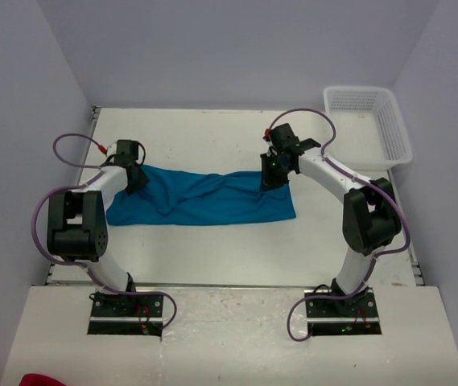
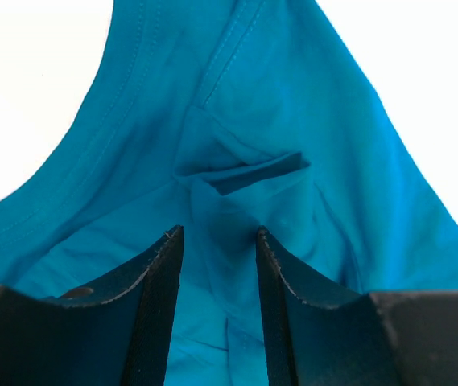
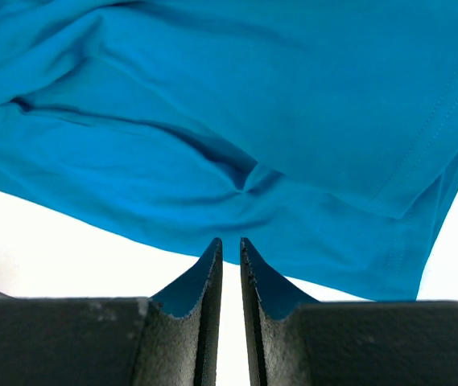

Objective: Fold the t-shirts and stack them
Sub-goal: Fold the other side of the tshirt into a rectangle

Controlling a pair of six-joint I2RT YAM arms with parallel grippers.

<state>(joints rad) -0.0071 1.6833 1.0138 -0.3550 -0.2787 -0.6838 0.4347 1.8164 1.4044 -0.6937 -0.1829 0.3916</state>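
Overhead view looks down; both wrist views closely share the t-shirt (image 1: 200,197).

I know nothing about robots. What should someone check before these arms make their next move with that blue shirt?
1. Left claw open above the t-shirt: ok.
2. Right claw gripping cloth: cannot tell; it is nearly closed at the shirt's edge.
3. T-shirt smooth: not ok, wrinkled.
4. Bare table in front of the t-shirt for folding: ok.
5. Basket apart from the t-shirt: ok.
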